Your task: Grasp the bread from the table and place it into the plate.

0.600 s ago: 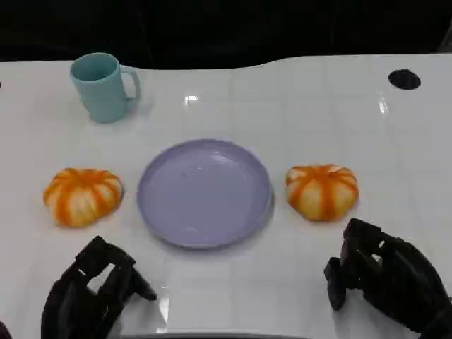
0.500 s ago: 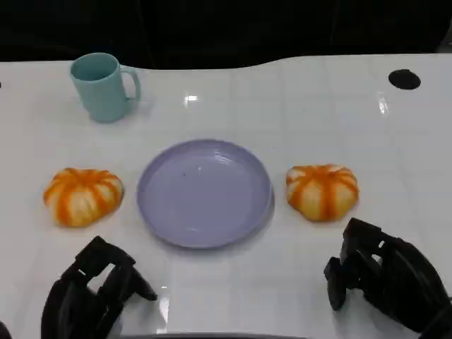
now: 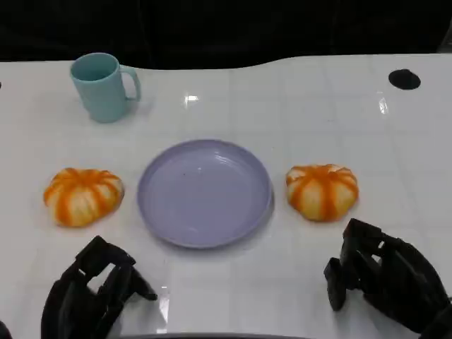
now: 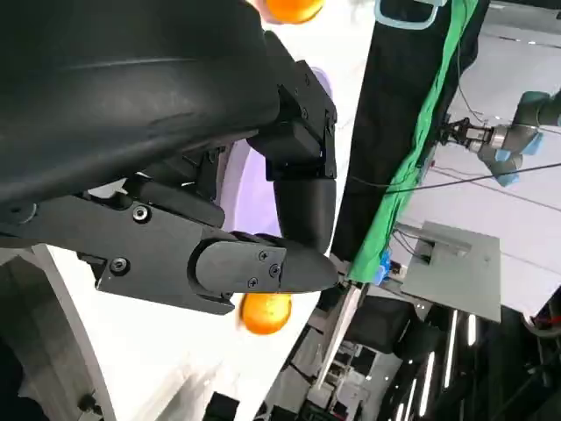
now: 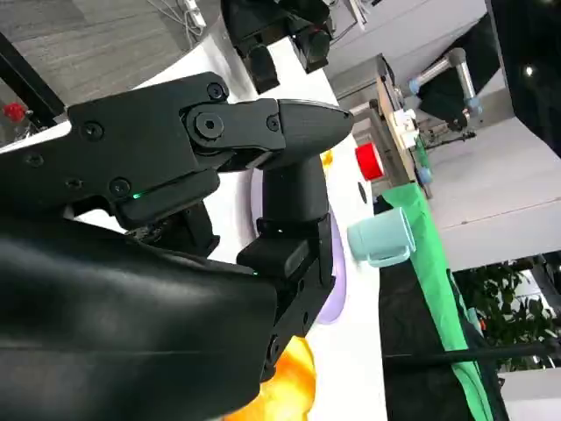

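Left hand (image 3: 92,293): fingers (image 3: 120,272) curled partway inward, grasping nothing, apart from the bread; it sits at the bench's near edge, toward the near left corner. In the left wrist view the same hand (image 4: 219,210) shows its fingers (image 4: 302,202) loosely bent, nothing between them.

Right hand (image 3: 385,275): fingers (image 3: 349,265) likewise bent inward and slack, nothing held; near edge of the bench, toward the near right corner. In the right wrist view the hand (image 5: 219,175) has its fingers (image 5: 294,189) curved, with no object in them.

Right bread (image 3: 322,191): round, orange-and-cream striped, lying on the bench just beyond the right hand, not touched by it, and just beside the plate's right rim. Part of it shows in the right wrist view (image 5: 289,377).

Left bread (image 3: 82,195): same striped kind, on the bench just beside the plate's left rim, beyond the left hand and apart from it.

Plate (image 3: 205,192): lavender, round, shallow, at mid-bench between the two breads; nothing lies on it.

Mug (image 3: 102,86): pale teal, upright, handle turned toward the bench's right side, standing near the far left corner, well apart from the plate.

Bench (image 3: 233,99): white and glossy, with a black round mark (image 3: 404,79) near its far right corner.
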Controlling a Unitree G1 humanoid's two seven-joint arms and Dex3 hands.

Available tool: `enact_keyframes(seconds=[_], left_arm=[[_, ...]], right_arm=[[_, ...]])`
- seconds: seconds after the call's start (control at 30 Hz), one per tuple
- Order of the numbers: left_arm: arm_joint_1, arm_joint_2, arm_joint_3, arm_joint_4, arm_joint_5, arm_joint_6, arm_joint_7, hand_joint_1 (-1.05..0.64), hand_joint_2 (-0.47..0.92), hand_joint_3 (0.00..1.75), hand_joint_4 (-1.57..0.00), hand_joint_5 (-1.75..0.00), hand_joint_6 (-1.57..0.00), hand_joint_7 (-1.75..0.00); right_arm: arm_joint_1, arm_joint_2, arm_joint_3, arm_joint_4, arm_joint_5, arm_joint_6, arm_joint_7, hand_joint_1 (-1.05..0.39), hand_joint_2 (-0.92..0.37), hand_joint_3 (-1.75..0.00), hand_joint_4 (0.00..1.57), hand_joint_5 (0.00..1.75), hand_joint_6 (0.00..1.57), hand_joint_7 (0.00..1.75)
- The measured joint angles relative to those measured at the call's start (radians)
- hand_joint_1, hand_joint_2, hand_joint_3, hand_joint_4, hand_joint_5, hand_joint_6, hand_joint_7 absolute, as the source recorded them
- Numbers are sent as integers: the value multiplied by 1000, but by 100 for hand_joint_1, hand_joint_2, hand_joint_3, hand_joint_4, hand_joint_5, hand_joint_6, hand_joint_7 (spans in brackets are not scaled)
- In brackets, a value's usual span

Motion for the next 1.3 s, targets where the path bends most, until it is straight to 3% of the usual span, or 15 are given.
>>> enact_keyframes(seconds=[0.13, 0.27, 0.33, 0.4, 0.47, 0.53, 0.6, 0.73, 0.8, 1.07, 1.3], left_arm=[[0, -1, 0, 0, 0, 0, 0, -55, 92, 24, -59, -175, -50, -150], [1, -2, 0, -1, 0, 0, 0, -55, 92, 24, -59, -175, -49, -152], [2, -2, -1, -2, 0, 0, 0, -55, 92, 25, -59, -175, -49, -152], [2, -3, -2, -2, 0, 0, 0, -55, 92, 25, -59, -175, -49, -153], [2, -5, -2, -3, 0, 0, 0, -55, 92, 24, -59, -175, -48, -153], [2, -7, -2, -3, 0, 0, 0, -55, 92, 24, -59, -175, -48, -153], [2, -8, -2, -3, 0, 0, 0, -55, 92, 24, -60, -175, -49, -153], [2, -8, -4, -3, 0, 0, 0, -55, 92, 25, -60, -175, -50, -152], [2, -9, -5, -4, 1, 0, 1, -55, 92, 24, -60, -175, -50, -152], [2, -16, -7, -8, -7, 2, 0, -53, 92, 22, -60, -175, -50, -149], [0, -17, -4, -2, -12, 9, 0, -52, 92, 24, -60, -175, -50, -148]], right_arm=[[0, 0, 1, -1, -11, -18, -4, -46, -92, -34, 80, 175, 59, 175], [1, 0, 4, 1, -54, -103, -46, -44, -92, -32, 74, 175, 53, 171], [1, 0, 5, 2, -91, -182, -78, -43, -92, -31, 62, 169, 55, 135], [0, -5, 5, -6, -105, -224, -89, -44, -92, -30, 61, 150, 67, 86], [-1, -19, 8, -13, -122, -242, -90, -45, -92, -30, 61, 144, 73, 68], [-3, -37, 13, -18, -141, -266, -98, -45, -92, -27, 57, 111, 72, 33], [-4, -67, 25, -35, -193, -296, -127, -43, -92, -23, 54, 90, 69, 15], [-26, -119, 36, -56, -269, -375, -186, -45, -92, -13, 54, 43, 58, 1], [-38, -142, 39, -68, -325, -417, -229, -47, -92, -11, 50, 31, 52, 0], [-97, -253, 78, -65, -622, -586, -471, -43, -91, -2, 37, 12, 38, 0], [-119, -315, 125, -70, -812, -603, -638, -43, -86, 0, 24, 2, 28, 0]])
